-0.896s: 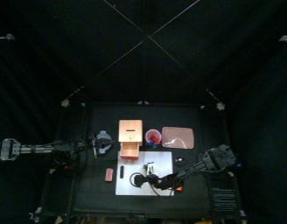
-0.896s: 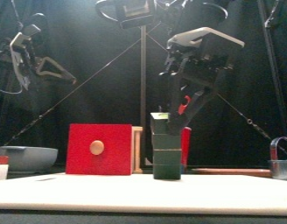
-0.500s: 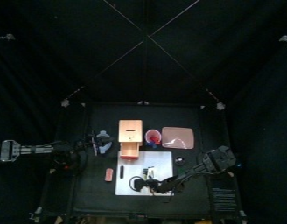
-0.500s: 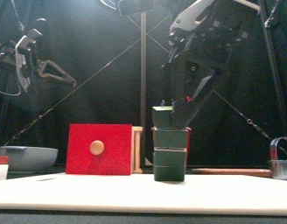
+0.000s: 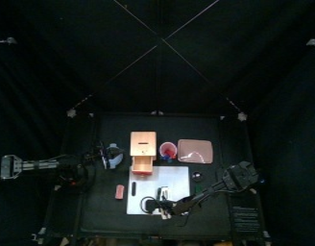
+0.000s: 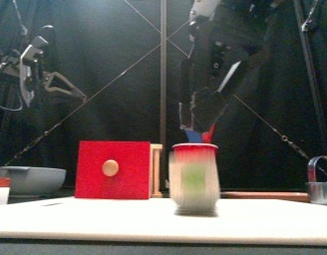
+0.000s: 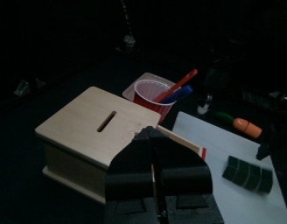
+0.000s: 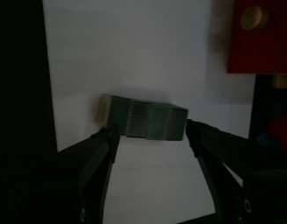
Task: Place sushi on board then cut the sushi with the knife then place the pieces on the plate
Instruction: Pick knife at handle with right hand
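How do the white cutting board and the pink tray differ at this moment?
The white cutting board lies at the front of the table; the pink tray lies behind it, toward the back right. The board carries the sushi roll; the tray shows nothing on it. The board looks larger. Both lie flat.

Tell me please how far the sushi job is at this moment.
Done: the sushi roll lies on the white cutting board, apparently uncut. In hand: the right claw is open above the roll. Left: both toy knives stand in the red cup, so cutting has not begun, and the pink tray holds no pieces. The left claw hangs by the wooden box.
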Robot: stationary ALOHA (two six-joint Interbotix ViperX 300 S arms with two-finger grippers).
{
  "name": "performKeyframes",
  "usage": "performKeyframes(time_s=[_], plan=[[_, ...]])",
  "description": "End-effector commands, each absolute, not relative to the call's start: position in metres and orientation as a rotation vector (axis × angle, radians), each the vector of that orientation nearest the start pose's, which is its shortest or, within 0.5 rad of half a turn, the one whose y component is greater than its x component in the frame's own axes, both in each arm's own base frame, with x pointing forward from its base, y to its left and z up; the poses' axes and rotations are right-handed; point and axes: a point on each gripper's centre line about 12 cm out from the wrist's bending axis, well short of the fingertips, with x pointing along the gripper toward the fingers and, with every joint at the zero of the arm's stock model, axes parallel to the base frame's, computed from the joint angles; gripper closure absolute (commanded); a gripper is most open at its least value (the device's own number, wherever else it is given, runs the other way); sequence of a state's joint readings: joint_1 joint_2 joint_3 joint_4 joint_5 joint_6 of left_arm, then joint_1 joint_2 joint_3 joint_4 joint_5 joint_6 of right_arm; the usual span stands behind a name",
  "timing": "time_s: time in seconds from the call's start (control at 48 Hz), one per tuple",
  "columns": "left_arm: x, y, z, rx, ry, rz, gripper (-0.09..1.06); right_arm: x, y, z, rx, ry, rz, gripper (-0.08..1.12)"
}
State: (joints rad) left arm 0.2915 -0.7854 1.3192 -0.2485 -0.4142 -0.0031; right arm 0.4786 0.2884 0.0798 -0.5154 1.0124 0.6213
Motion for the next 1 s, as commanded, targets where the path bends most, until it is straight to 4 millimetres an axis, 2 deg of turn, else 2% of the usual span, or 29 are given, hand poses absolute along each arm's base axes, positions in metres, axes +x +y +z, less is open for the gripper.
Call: performKeyframes(time_s=[0.021,0.208,0.333,0.521,0.625,0.708,0.812,0.896,1.0], plan=[[0.195,0.071,0.218,-0.237,0.067,0.406,0.87,0.420,0.163,0.201,-0.258,1.151,-0.198,0.11],[0.198,0.071,0.226,-0.230,0.043,0.398,0.87,0.397,0.143,0.206,-0.160,1.127,-0.317,0.11],[0.200,0.071,0.233,-0.210,0.008,0.392,0.87,0.378,0.118,0.214,-0.087,1.111,-0.359,0.11],[0.199,0.071,0.236,-0.181,-0.020,0.388,0.87,0.356,0.062,0.231,0.125,1.008,-0.359,0.11],[0.199,0.073,0.235,-0.165,-0.015,0.391,0.87,0.343,0.026,0.257,0.200,0.892,-0.373,0.11],[0.198,0.076,0.237,-0.157,-0.020,0.404,0.87,0.325,0.001,0.281,0.162,0.837,-0.375,0.11],[0.199,0.079,0.242,-0.142,-0.037,0.415,0.87,0.299,-0.032,0.292,0.122,0.936,-0.446,0.11],[0.198,0.082,0.245,-0.131,-0.051,0.424,0.87,0.296,-0.047,0.296,0.092,0.958,-0.436,0.11],[0.196,0.086,0.244,-0.131,-0.051,0.446,0.87,0.305,-0.058,0.295,-0.021,1.008,-0.354,0.11]])
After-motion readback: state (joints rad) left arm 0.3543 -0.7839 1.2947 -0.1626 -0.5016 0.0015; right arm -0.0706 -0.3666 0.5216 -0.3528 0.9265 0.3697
